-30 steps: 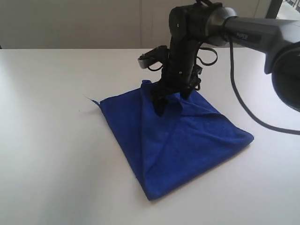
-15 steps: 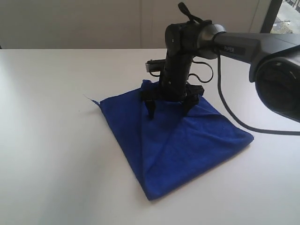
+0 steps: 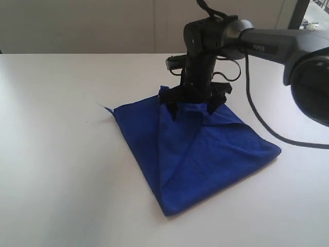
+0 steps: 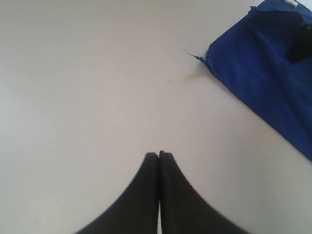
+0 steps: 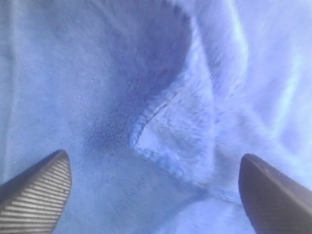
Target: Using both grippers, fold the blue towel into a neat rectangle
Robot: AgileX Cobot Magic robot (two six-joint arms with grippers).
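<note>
The blue towel [image 3: 195,149] lies folded on the white table [image 3: 56,154], its layers overlapping in a rough diamond shape. My right gripper [image 3: 193,110] stands open over the towel's far corner, fingers pointing down at the cloth, nothing held. In the right wrist view the towel [image 5: 146,97] fills the picture, with a folded hemmed corner lying between the wide-spread fingertips [image 5: 36,187]. My left gripper [image 4: 159,155] is shut and empty above bare table, well away from the towel [image 4: 263,73]. A small white tag [image 4: 291,3] shows at one towel corner.
A loose thread [image 3: 103,107] sticks out from the towel's left corner. The right arm's black cable [image 3: 267,123] loops down and away to the right. A pale wall stands behind the table's far edge [image 3: 77,53].
The right gripper has turned about its wrist, still open over the towel's far corner, then shifted slightly right. The towel's shape has hardly changed.
</note>
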